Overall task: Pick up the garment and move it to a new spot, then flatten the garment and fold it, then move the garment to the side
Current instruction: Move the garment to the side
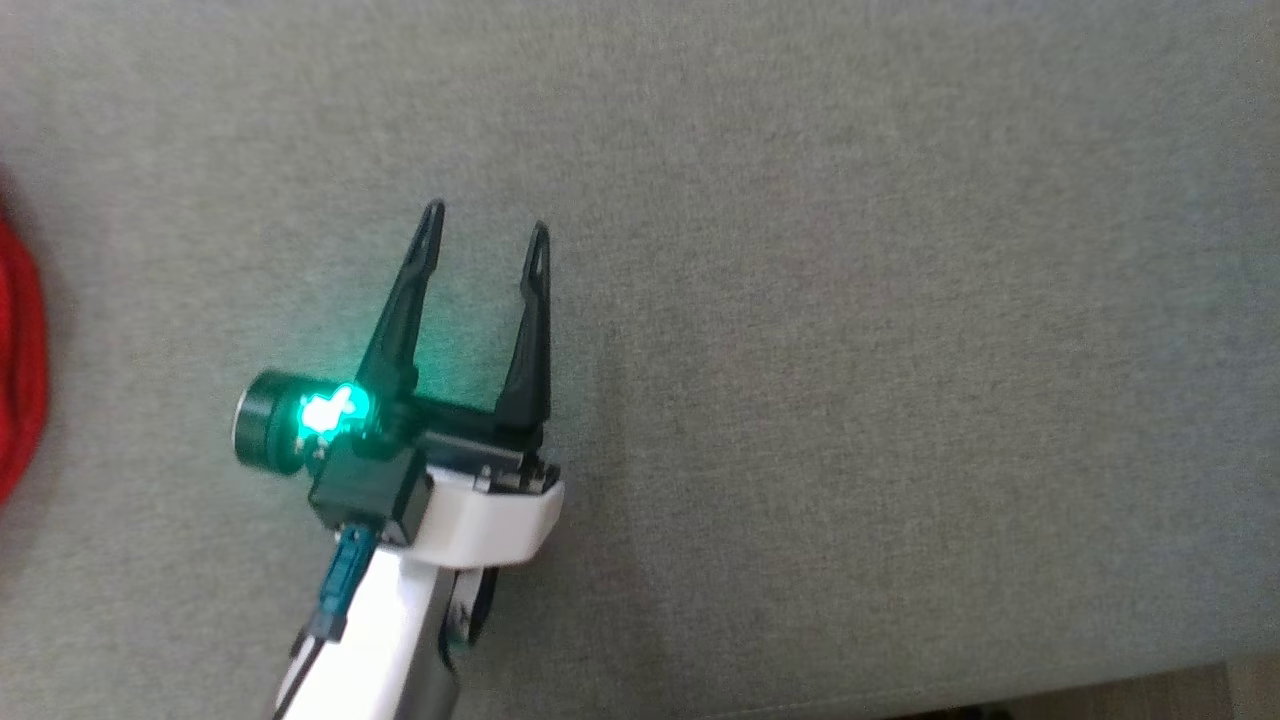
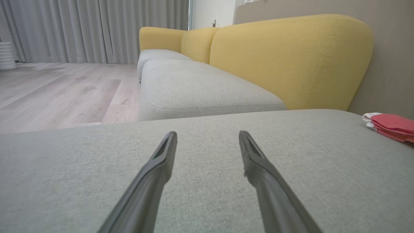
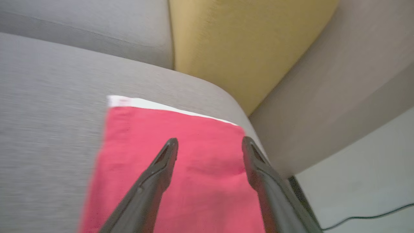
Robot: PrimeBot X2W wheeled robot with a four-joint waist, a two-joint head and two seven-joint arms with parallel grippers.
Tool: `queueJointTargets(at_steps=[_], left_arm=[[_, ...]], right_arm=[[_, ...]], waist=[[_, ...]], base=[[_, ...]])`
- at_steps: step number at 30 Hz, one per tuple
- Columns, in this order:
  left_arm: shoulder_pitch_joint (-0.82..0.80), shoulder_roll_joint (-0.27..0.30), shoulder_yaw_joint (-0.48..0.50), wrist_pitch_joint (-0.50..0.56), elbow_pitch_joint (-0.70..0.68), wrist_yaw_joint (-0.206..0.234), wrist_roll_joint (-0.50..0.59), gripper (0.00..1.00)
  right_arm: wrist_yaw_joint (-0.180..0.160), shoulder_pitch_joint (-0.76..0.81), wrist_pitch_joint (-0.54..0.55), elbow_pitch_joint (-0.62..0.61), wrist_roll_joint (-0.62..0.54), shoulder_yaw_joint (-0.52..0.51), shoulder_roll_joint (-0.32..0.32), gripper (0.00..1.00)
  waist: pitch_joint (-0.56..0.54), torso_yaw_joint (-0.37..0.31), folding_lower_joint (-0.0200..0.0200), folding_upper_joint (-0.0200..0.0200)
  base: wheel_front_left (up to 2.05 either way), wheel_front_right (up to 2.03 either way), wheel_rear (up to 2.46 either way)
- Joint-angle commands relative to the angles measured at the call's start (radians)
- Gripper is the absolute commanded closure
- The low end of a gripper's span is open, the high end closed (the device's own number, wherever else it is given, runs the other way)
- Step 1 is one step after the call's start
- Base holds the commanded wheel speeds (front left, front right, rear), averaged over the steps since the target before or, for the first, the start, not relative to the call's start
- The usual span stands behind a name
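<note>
The right end effector [image 3: 210, 139] is seen from its wrist with its 2 dark fingers spread wide and nothing gripped between them. The red garment [image 3: 129, 145] is laid flat directly beneath those fingers, folded into a rectangle, with a white strip shown along its far edge. Whether the fingertips are touching the cloth cannot be told, as the picture is blurred. The garment is placed near the rounded corner of a grey cushion [image 3: 48, 113], with a yellow backrest [image 3: 242, 48] beyond it.

The left end effector [image 1: 487, 217] is also held wide open and empty, above bare grey cushion. A green light is lit on its wrist. In the head view another red garment [image 1: 20, 350] is glimpsed at the far left edge, well apart from this end effector. In the left wrist view the 2 fingers of the left end effector [image 2: 207, 134] are pointed along the cushion [image 2: 81, 168] toward the backrest [image 2: 291, 58], and the folded garment [image 2: 391, 124] is seen off at the right edge, clear of both fingers.
</note>
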Motion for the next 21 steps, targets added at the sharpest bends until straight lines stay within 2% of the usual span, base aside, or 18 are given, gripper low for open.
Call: queueJointTargets(at_steps=[1,4,7,8,11,16,21], left_arm=[[0.034,0.0,0.028,-0.004,-0.024,0.006,-0.007,0.0],[0.073,0.0,0.04,-0.004,-0.007,0.012,-0.014,0.0],[0.116,0.0,0.055,-0.004,0.006,0.024,-0.039,0.0],[0.146,0.0,0.064,-0.004,0.013,0.026,-0.049,0.0],[0.195,0.0,0.077,-0.004,0.034,0.024,-0.054,0.0],[0.269,0.0,0.104,-0.004,0.065,0.04,-0.065,0.0],[0.326,0.0,0.126,-0.004,0.076,0.042,-0.061,0.0]], right_arm=[[-0.001,0.054,-0.025,-0.05,-0.017,0.005,0.013,0.0],[-0.001,0.096,-0.054,-0.093,-0.02,0.053,0.14,0.0],[-0.001,0.144,-0.113,-0.11,-0.02,0.12,0.227,0.0],[-0.001,0.176,-0.151,-0.102,-0.022,0.154,0.277,0.0],[-0.001,0.227,-0.189,-0.082,-0.013,0.196,0.356,0.0],[-0.001,0.325,-0.213,-0.073,0.024,0.259,0.452,0.0],[-0.001,0.462,-0.214,-0.183,0.049,0.264,0.498,0.0]], waist=[[-0.06,0.016,0.0,0.0],[-0.13,0.025,0.0,0.0],[-0.203,0.037,0.0,0.0],[-0.256,0.046,0.0,0.0],[-0.335,0.057,0.0,0.0],[-0.459,0.076,0.0,0.0],[-0.554,0.095,0.0,0.0]], base=[[0.0,0.0,0.0],[0.0,0.0,0.0],[0.0,0.0,0.0],[0.0,0.0,0.0],[0.0,0.0,0.0],[0.0,0.0,0.0],[0.0,0.0,0.0]])
